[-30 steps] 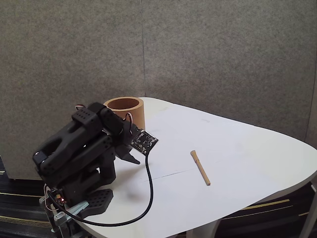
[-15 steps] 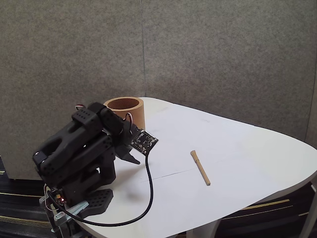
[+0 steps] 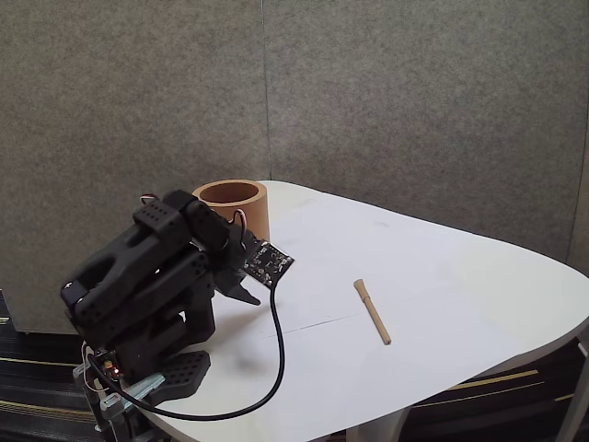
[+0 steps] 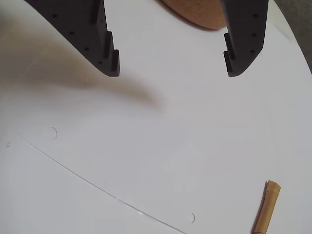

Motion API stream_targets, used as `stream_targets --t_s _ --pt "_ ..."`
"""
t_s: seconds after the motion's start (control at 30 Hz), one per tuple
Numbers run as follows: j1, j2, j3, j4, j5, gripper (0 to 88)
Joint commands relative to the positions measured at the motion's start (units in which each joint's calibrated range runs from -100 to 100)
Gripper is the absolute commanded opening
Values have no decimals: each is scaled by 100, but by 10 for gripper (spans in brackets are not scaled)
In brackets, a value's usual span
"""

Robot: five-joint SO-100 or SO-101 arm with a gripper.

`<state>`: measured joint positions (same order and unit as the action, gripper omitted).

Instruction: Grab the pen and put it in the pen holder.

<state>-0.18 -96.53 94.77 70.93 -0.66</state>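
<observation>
The pen (image 3: 372,311) lies flat on the white bench (image 3: 442,276), out in the open toward the front edge in the fixed view, touching nothing; in the wrist view only its near end (image 4: 266,214) shows, at the lower right corner. The pen holder (image 3: 231,207) stands upright near the bench's far left corner, well apart from the pen and just behind my folded arm. My fingers (image 4: 173,68) hang half open above bare bench, holding nothing and touching nothing, with the holder's rim (image 4: 195,12) between them at the top of the wrist view. I judge the reach has not begun: I must unfold toward the pen, bring it between my fingers and turn them across its length.
</observation>
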Motion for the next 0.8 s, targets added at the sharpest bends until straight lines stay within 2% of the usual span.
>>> stream_targets --t_s 0.0,0.3,0.6,0.77 --pt "-26 -30 -18 -8 11 306" --pt "18 -30 -153 -59 21 306" --pt "18 68 -1697 -85 -10 306" --pt "18 1060 -2780 -85 -10 306"
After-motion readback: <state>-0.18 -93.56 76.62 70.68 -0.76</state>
